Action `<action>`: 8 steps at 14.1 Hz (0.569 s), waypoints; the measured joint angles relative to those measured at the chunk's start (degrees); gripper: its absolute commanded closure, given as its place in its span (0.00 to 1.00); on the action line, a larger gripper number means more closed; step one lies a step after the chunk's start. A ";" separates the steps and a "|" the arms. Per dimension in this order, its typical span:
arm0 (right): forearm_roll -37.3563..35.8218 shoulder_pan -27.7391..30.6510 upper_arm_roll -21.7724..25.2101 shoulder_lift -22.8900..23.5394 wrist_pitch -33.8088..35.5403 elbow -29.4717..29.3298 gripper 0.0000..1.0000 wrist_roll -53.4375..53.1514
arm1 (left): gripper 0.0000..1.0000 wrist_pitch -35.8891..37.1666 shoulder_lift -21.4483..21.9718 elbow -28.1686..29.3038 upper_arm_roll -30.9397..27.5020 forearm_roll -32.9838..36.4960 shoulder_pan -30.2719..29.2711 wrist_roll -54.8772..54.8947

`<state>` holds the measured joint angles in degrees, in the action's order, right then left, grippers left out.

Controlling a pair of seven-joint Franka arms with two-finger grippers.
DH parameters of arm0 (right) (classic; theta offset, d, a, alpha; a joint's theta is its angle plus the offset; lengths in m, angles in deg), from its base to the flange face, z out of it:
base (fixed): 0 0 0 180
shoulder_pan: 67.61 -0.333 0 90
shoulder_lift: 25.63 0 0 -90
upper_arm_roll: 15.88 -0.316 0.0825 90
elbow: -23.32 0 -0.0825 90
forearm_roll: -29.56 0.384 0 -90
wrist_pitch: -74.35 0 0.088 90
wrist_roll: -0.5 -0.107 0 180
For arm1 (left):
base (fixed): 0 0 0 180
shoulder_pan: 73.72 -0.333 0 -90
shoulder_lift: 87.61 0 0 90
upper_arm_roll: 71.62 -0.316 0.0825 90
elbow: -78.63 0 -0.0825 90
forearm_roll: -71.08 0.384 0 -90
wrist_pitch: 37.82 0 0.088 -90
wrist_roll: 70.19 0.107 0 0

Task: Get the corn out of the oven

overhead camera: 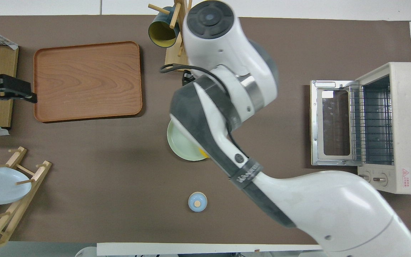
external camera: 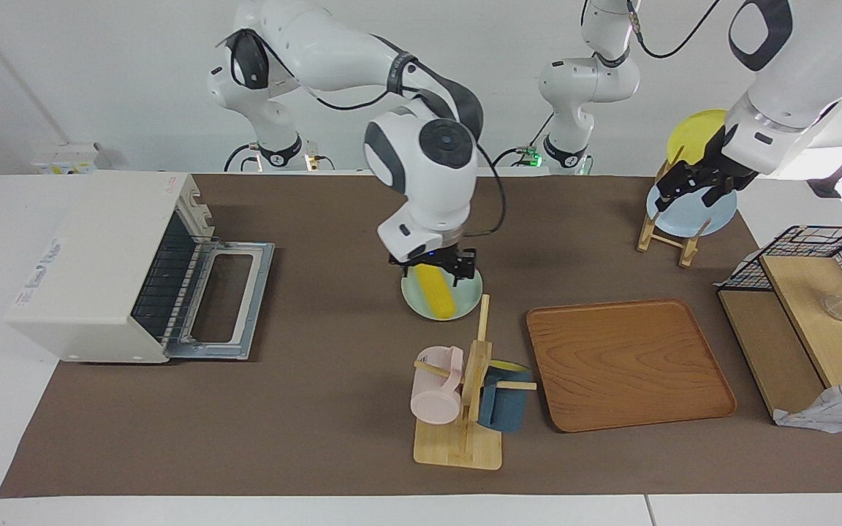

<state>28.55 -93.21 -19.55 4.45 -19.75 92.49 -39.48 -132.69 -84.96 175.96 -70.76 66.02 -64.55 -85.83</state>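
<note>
Resting on the pale green plate (external camera: 470, 298), well clear of the open oven (external camera: 110, 267), the corn (external camera: 439, 291) is out; right gripper (external camera: 432, 267) is open above its upper end, holding nothing; left gripper (external camera: 699, 183) waits over the plate rack (external camera: 673, 234), fingers apart.

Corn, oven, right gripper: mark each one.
corn (external camera: 438, 291), facing view, middle of the cob.
oven (external camera: 92, 252), facing view, its top panel.
right gripper (external camera: 435, 269), facing view, between the fingertips at the cob's upper end.

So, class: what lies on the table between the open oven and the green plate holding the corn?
Nothing: between oven and plate under the corn, facing view shows bare brown mat.
</note>
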 measured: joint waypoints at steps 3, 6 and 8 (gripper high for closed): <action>-0.01 7.23 0.01 -8.18 -9.07 19.69 0.90 12.69 | 0.01 -9.50 -0.13 6.69 0.69 -0.03 9.72 -10.53; -0.26 13.07 0.12 -12.53 -14.75 33.59 1.00 21.72 | 0.01 -14.43 -3.10 8.69 0.79 -0.02 16.75 -17.77; -0.83 15.86 0.17 -14.15 -15.55 37.67 1.00 24.83 | 0.01 -17.20 -6.05 8.32 0.77 -0.02 19.64 -19.44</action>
<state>27.71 -77.35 -19.37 -9.69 -35.30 130.16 -14.65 -149.89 -91.00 184.29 -69.99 66.00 -44.92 -105.26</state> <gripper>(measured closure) 0.894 0.004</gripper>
